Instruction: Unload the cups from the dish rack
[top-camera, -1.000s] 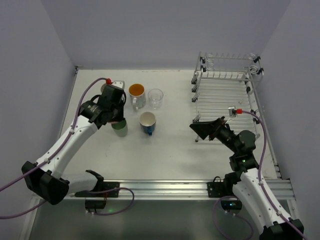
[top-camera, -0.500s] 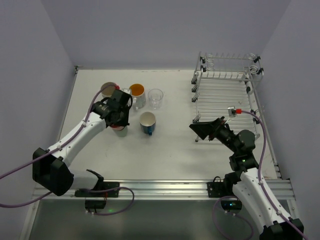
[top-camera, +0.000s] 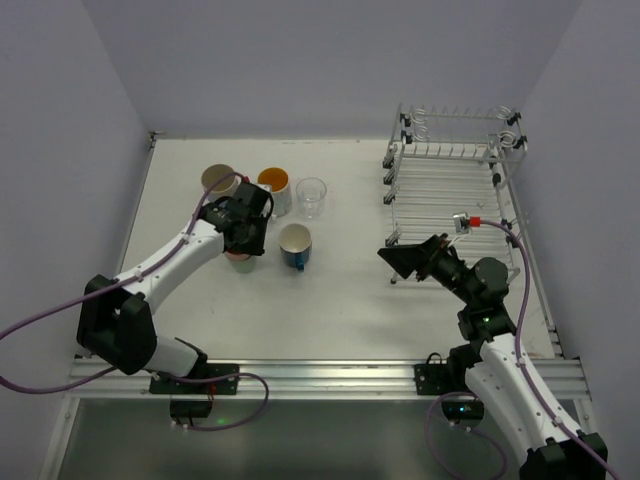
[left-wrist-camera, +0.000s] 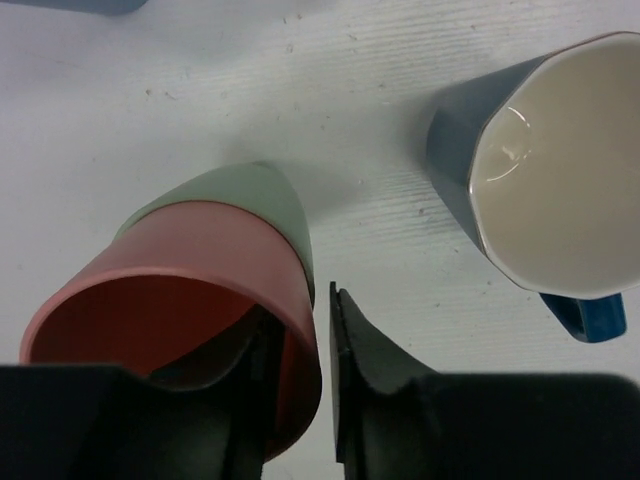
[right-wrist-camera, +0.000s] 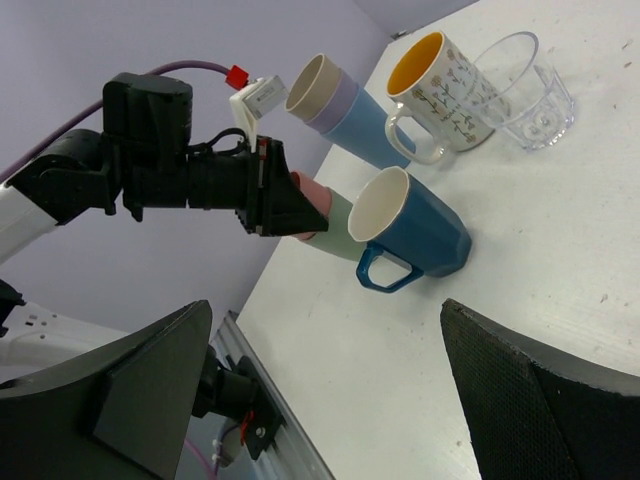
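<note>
**Pink cup nested in green, left fingers astride its rim**

The pink cup (left-wrist-camera: 190, 290) sits inside the green cup (left-wrist-camera: 250, 195), and the pair stands on the worktop (top-camera: 350, 310). Further back, a beige cup (right-wrist-camera: 315, 80) is stacked in a lavender tumbler (right-wrist-camera: 345, 100), which is itself stacked in a light-blue tumbler (right-wrist-camera: 372, 135).

The left fingers (left-wrist-camera: 365, 380) straddle the right wall of the pink cup, one inside the mouth and one outside. They are narrowly parted, and a sliver of gap shows between the outer finger and the wall, so they are loose on it rather than clamped. The right fingers (right-wrist-camera: 130, 400) are spread wide and hold nothing. They hang over the worktop at the near-left corner of the dish rack (top-camera: 450, 190), well apart from every cup and pointing toward them.

The dark-blue mug (top-camera: 295, 245) stands just beside the nested pair, on its right, its handle toward the arms. Behind it are the mug with the orange inside (top-camera: 273, 185) and the clear glass (top-camera: 311, 195), side by side. All the cups stand on the worktop to the left of the rack.
</note>
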